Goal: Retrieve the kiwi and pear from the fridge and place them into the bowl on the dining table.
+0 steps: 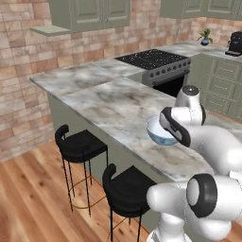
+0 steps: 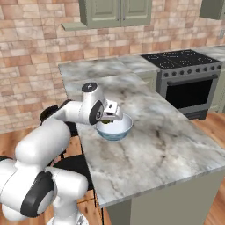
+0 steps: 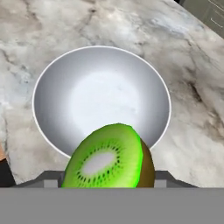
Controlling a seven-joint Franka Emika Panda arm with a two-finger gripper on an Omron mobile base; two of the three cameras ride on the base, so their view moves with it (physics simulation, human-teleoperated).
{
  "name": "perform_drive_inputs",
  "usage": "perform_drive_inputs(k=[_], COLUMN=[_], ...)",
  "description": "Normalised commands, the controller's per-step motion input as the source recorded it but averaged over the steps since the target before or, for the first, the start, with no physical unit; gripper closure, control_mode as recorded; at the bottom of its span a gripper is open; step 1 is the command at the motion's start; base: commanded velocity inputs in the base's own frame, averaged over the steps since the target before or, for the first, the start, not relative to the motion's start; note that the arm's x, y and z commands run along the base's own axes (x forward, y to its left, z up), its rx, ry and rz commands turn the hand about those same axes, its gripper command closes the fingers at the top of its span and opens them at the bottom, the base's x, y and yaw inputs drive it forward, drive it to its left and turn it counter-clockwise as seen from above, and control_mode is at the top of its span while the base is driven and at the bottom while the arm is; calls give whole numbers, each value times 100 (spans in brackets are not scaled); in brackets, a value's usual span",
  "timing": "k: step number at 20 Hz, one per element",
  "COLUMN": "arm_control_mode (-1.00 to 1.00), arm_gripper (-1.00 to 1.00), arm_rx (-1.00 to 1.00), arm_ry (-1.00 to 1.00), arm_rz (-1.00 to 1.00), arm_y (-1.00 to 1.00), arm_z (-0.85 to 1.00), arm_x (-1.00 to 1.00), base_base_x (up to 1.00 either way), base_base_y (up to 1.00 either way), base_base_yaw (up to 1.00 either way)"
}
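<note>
My claw (image 2: pixel 110 115) is clamped on the kiwi (image 3: pixel 109 157), low centre of the hand view, right above the empty bowl (image 3: pixel 52 118). By my reckoning the drop is next; the pear is still to fetch.

Light: bright, even, diffuse | Shadows: faint, soft | Glare: mild sheen inside bowl (image 3: pixel 101 94) beyond claw | Focus: rendered, slightly soft throughout | Edge distortion: none seen

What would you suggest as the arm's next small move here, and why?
Probably open the end effector to drop the kiwi: the hand view shows the fruit held over the near rim of the empty bowl, which sits on the dining table.
</note>
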Motion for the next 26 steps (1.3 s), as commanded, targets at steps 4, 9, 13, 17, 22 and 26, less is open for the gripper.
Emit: perform_drive_inputs(k=[4,9,13,17,22,26], arm_control_mode=[-100,-100,-100,-100,-100,-100], arm_gripper=[100,100,100,100,-100,-100], arm_rx=[0,0,0,0,0,0], arm_ry=[7,7,3,0,0,0], arm_rz=[0,0,0,0,0,0], arm_y=[-10,-9,-1,0,-2,-10], arm_z=[-39,-38,-22,-1,0,-8], arm_x=[37,34,39,39,21,1], base_base_x=[0,0,0,0,0,0], base_base_y=[0,0,0,0,0,0], base_base_yaw=[0,0,0,0,0,0])
